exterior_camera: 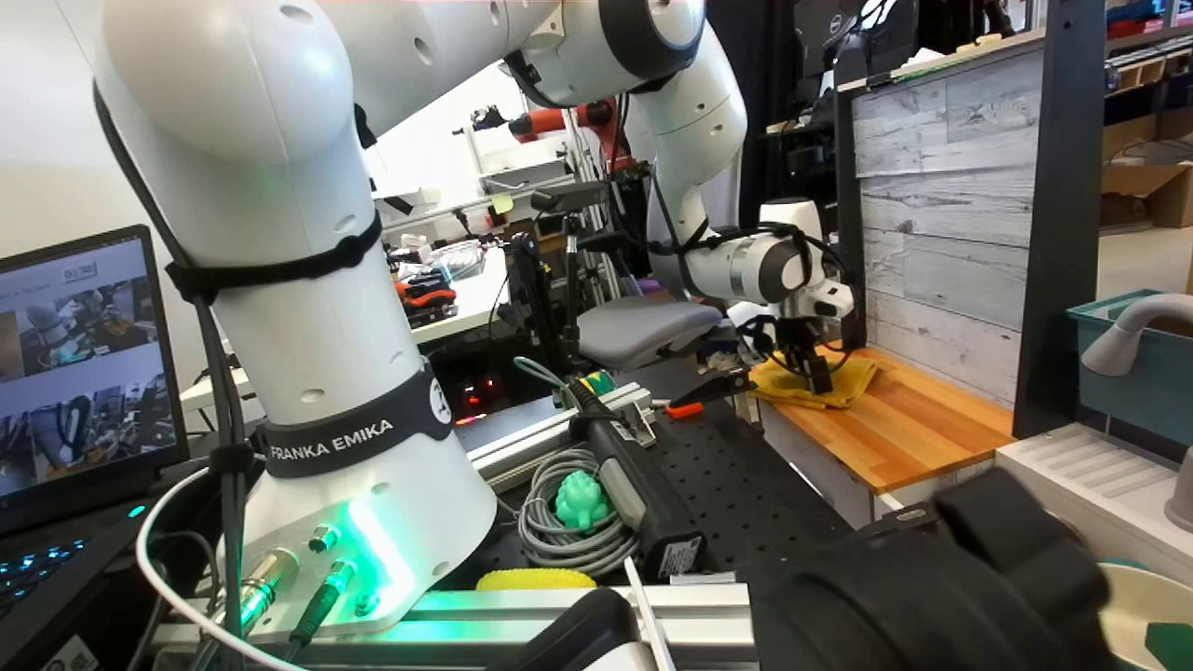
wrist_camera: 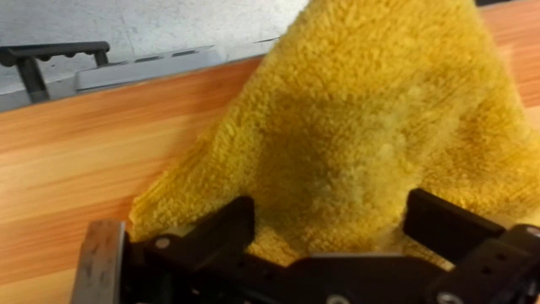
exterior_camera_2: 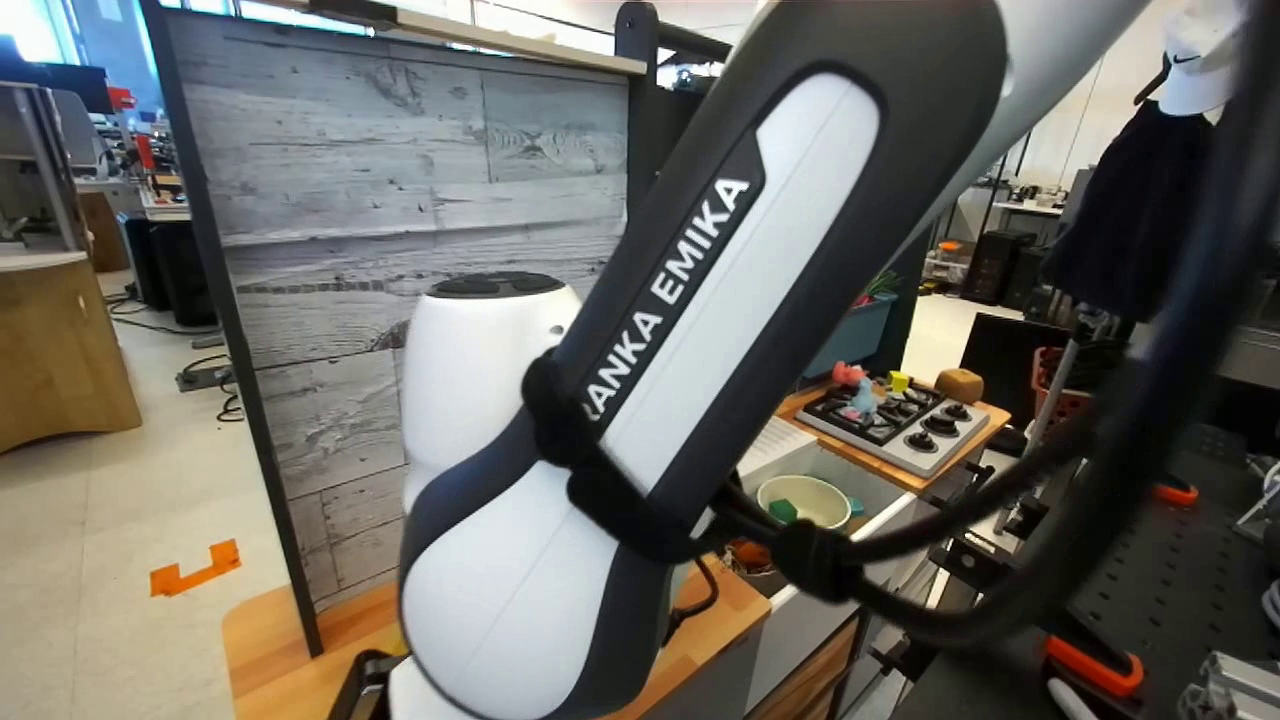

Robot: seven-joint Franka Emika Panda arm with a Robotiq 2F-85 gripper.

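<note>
The arm [exterior_camera: 438, 56] is found in an extended pose. Its base [exterior_camera: 433, 508] stands upright at the near left, a green light [exterior_camera: 382, 550] lit low on its side. From the shoulder the arm reaches over to the far right; the forearm [exterior_camera: 699, 121] drops steeply to the wrist [exterior_camera: 741, 266], which runs roughly level beside the counter [exterior_camera: 923, 438] and ends over it. Beneath the wrist the fingers [wrist_camera: 232, 223] point downward. They stand wide apart, with the yellow cloth [wrist_camera: 358, 105] showing in the gap between them; whether the tips touch its pile cannot be told. The yellow cloth lies rumpled on the far part of the wooden counter, directly under the fingers, and covers a stretch of the counter's edge in the wrist view. A grey plank panel [exterior_camera: 946, 186] rises along the right side of the counter. In an exterior view the forearm slants down to the left across the near foreground, hiding most of the fingers and cloth; black cables [exterior_camera_2: 930, 625], strapped to it, hang in a loop on its right.
</note>
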